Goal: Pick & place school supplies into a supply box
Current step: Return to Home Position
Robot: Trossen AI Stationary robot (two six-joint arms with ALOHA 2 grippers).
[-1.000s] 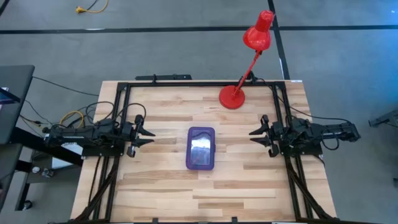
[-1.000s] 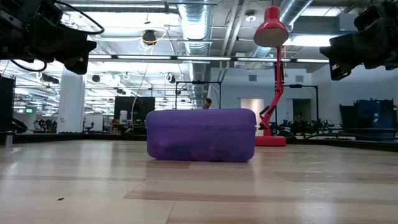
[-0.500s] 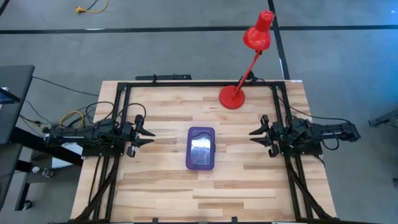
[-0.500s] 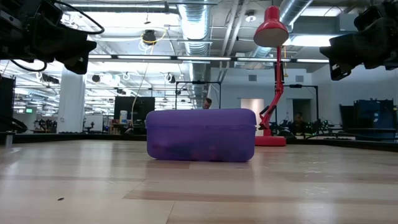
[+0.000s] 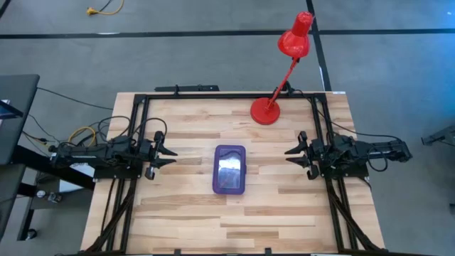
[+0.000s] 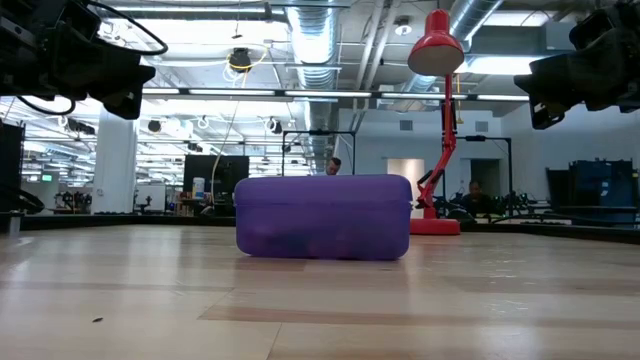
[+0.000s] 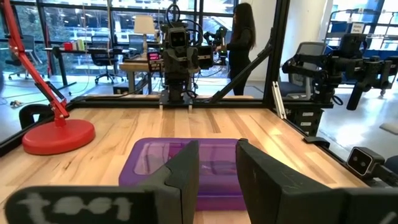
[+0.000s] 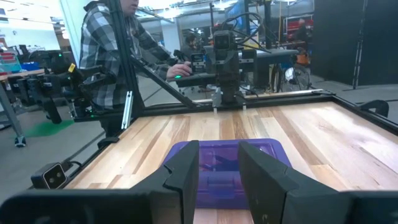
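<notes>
The purple translucent supply box lies flat on the middle of the wooden table, its lid shut; it also shows in the low view. No pencils, pens or scissors show anywhere on the table. My left gripper hangs above the table left of the box, open and empty, and faces the box. My right gripper hangs right of the box, open and empty, and faces it too.
A red desk lamp stands with its base at the far edge, right of centre, its head reaching beyond the table. A black frame runs along the far and side edges. People stand beyond the table.
</notes>
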